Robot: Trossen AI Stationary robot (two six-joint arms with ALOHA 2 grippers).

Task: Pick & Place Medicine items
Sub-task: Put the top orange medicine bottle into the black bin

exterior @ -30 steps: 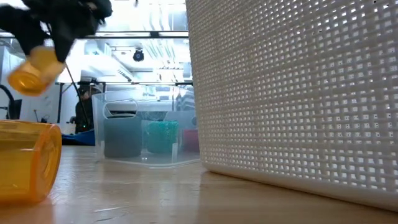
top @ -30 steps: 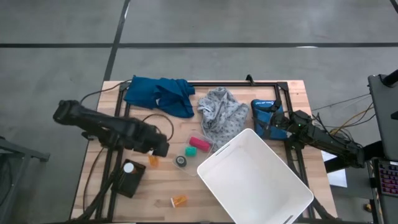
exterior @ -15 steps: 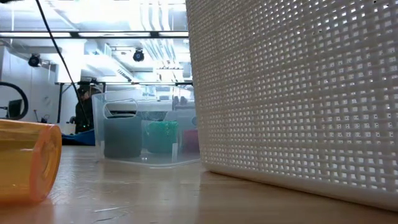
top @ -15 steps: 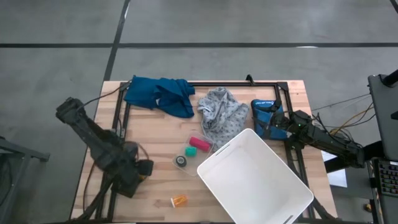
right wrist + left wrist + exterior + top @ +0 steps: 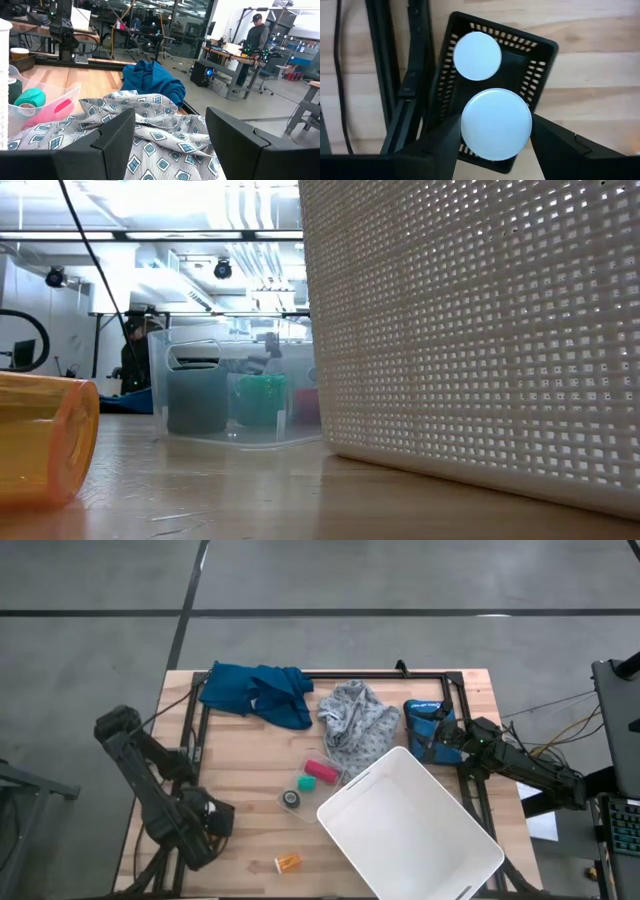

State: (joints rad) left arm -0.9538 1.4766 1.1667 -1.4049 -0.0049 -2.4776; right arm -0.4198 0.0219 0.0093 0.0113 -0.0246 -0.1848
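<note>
My left gripper (image 5: 205, 823) hangs over a small black basket (image 5: 540, 60) at the table's near left, shut on a pill bottle whose white cap (image 5: 496, 112) faces the wrist camera. A second white-capped bottle (image 5: 477, 55) stands inside that basket. A third orange bottle (image 5: 288, 862) lies on its side on the wood near the front edge, close to the low camera (image 5: 45, 440). My right gripper (image 5: 170, 117) waits at the table's right side (image 5: 440, 745), open and level, over the blue bag, pointing at the grey patterned cloth (image 5: 150, 145). My left gripper pinches the pill bottle between its two fingers (image 5: 440, 145), which stand at opposite sides of the cap's rim (image 5: 466, 127). The fingers come from above and point down. The bottle is upright, cap up, over the black basket; its body and base are hidden under the cap.
A large white mesh basket (image 5: 410, 830) fills the near right. A clear tray (image 5: 310, 780) with teal and pink rolls sits mid-table. The blue cloth (image 5: 255, 690) and the grey cloth (image 5: 355, 720) lie at the far side. A black frame rail (image 5: 385, 75) runs beside the small basket.
My left gripper has swung from mid-table toward the near left corner, carrying the orange bottle, and now stands over the black basket. Its wrist has rolled on the way. The bottle has left the low view.
</note>
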